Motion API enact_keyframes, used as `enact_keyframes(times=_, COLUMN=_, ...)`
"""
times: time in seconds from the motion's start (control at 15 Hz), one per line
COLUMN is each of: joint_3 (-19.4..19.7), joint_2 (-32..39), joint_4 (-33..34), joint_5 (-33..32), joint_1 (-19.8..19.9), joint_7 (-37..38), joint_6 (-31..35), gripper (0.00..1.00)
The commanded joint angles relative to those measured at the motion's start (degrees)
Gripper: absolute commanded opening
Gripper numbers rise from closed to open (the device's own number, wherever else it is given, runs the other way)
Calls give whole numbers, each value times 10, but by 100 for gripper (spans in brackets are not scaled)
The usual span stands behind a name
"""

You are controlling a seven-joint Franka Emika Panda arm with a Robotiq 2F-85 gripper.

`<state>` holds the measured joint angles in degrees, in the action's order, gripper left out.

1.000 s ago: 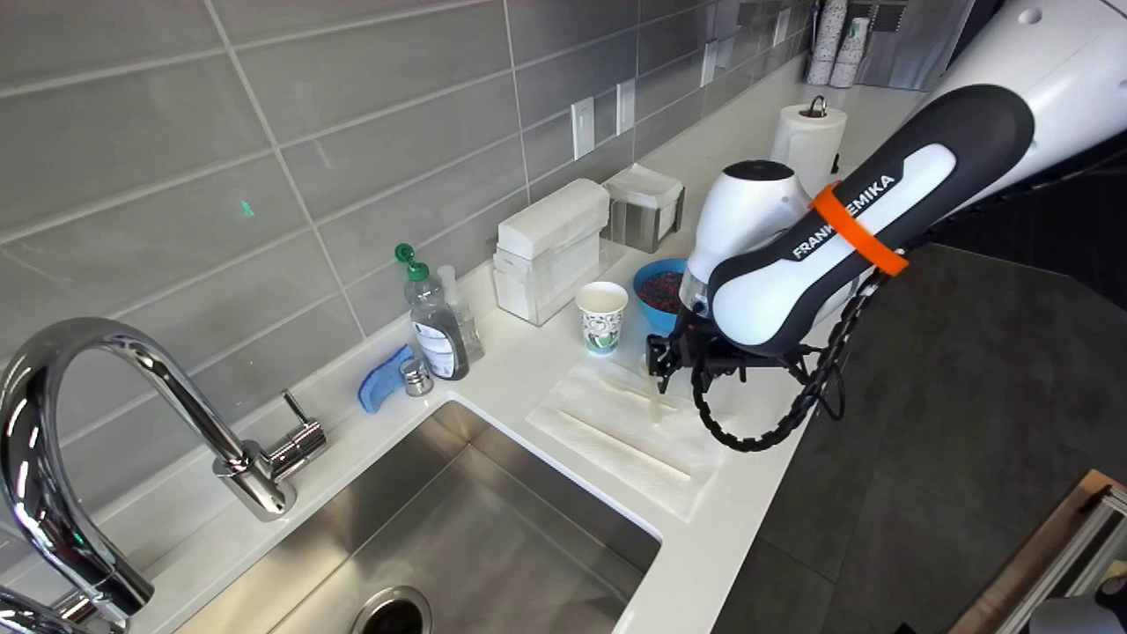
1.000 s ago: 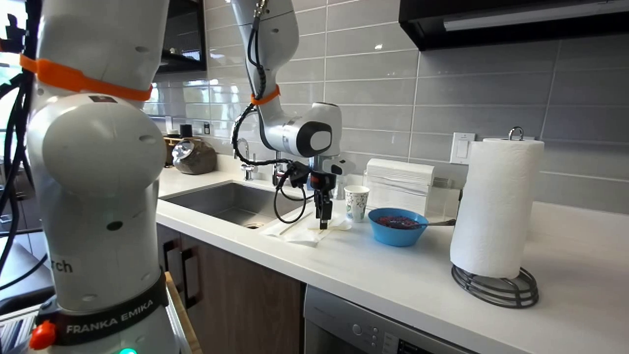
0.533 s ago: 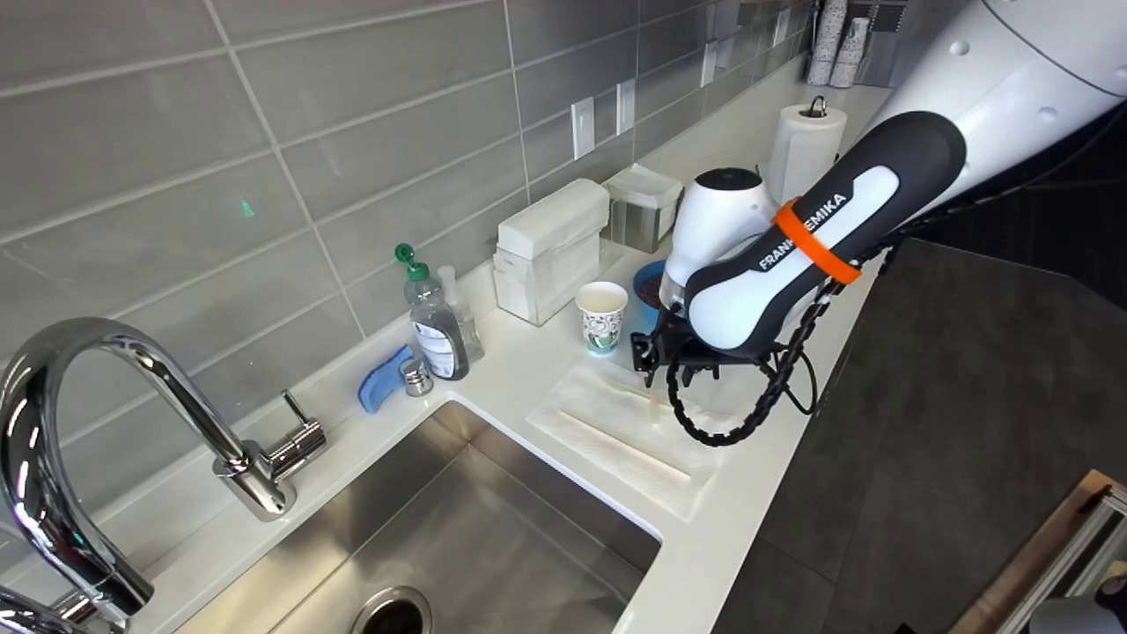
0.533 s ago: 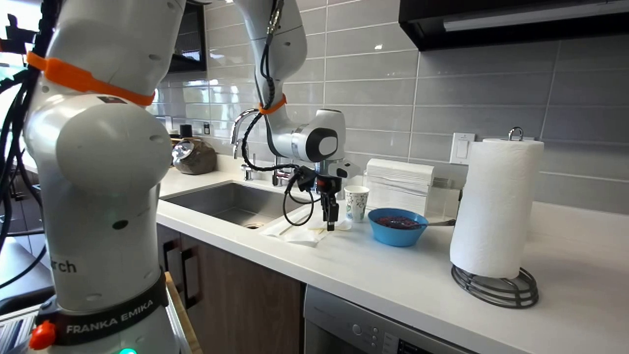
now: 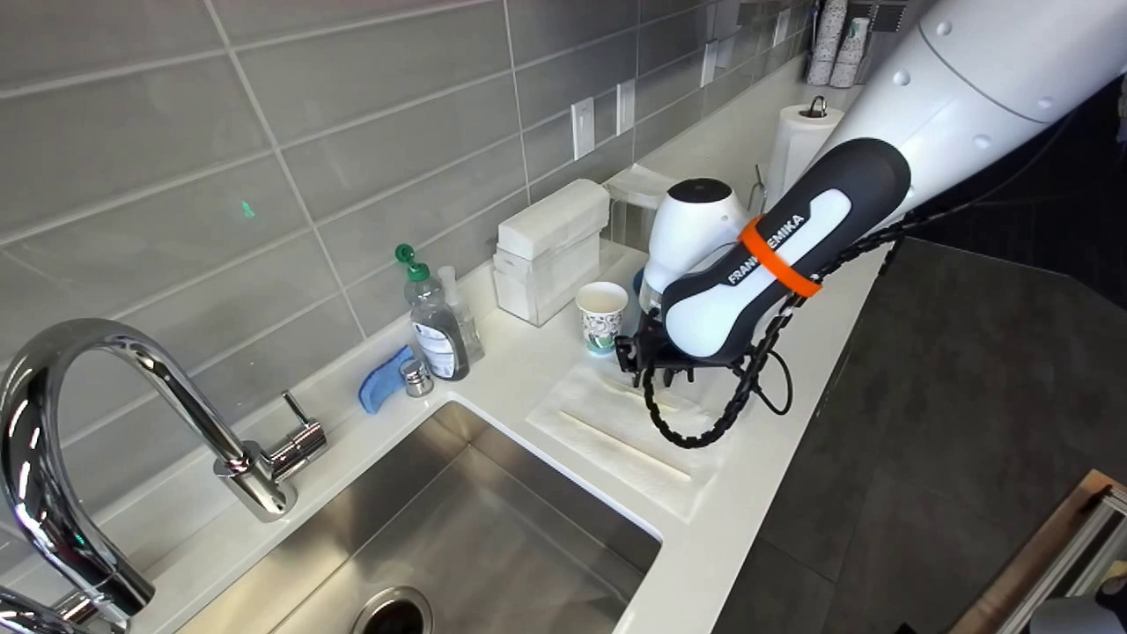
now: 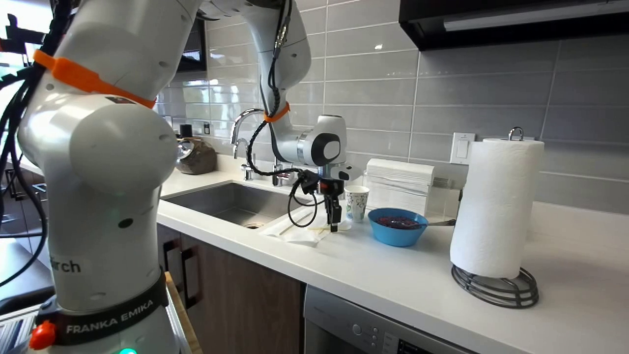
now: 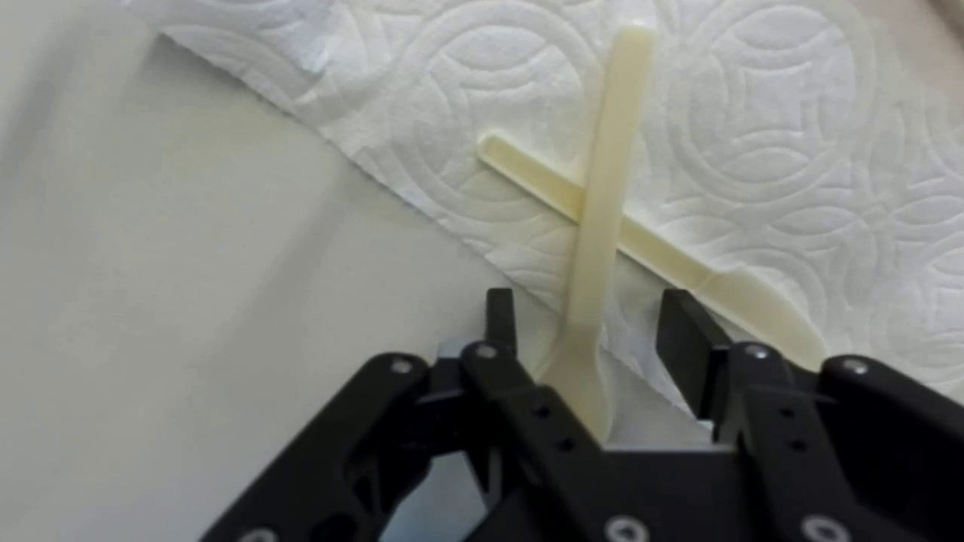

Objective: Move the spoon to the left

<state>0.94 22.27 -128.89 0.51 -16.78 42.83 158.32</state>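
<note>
My gripper [image 7: 587, 324] is open, low over the counter; it shows in both exterior views [image 5: 656, 377] [image 6: 334, 227]. In the wrist view a cream utensil with a widening head, likely the spoon [image 7: 602, 188], lies between the fingers, apart from both. Its head end is partly hidden by the gripper. Its handle crosses over a second cream utensil [image 7: 670, 252], whose blade-like end passes beside the right finger. Both lie on or partly on a white paper towel [image 7: 497, 83]. In an exterior view a blue bowl [image 6: 397, 237] of dark reddish bits holds a utensil [image 6: 442, 222].
A paper cup [image 5: 602, 308] stands close beside the gripper. Another long cream utensil [image 5: 625, 445] lies on the towel towards the sink [image 5: 493, 528]. A napkin stack [image 5: 555, 255], a soap bottle [image 5: 438, 339] and a paper towel roll [image 6: 496, 211] stand along the wall.
My gripper has moved towards the cup and tiled wall, leftwards in an exterior view. It now covers the utensil seen below it earlier and more of the blue bowl. The objects have not visibly moved.
</note>
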Motion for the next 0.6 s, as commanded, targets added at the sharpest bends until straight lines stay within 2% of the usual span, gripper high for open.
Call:
enact_keyframes(times=0.0, joint_3=19, joint_2=24, joint_4=20, joint_5=-16, joint_1=-21, joint_7=27, joint_6=7, gripper=47)
enact_keyframes(times=0.07, joint_3=21, joint_2=27, joint_4=23, joint_5=-15, joint_1=-24, joint_7=29, joint_6=5, gripper=46)
enact_keyframes(times=0.2, joint_3=25, joint_2=27, joint_4=25, joint_5=-18, joint_1=-29, joint_7=34, joint_6=3, gripper=38)
enact_keyframes(times=0.33, joint_3=30, joint_2=22, joint_4=24, joint_5=-25, joint_1=-34, joint_7=38, joint_6=-1, gripper=25)
enact_keyframes(times=0.4, joint_3=33, joint_2=22, joint_4=24, joint_5=-28, joint_1=-37, joint_7=41, joint_6=-1, gripper=24)
enact_keyframes(times=0.47, joint_3=32, joint_2=18, joint_4=23, joint_5=-29, joint_1=-38, joint_7=43, joint_6=-2, gripper=8)
enact_keyframes(times=0.53, joint_3=33, joint_2=15, joint_4=22, joint_5=-31, joint_1=-40, joint_7=45, joint_6=-4, gripper=0)
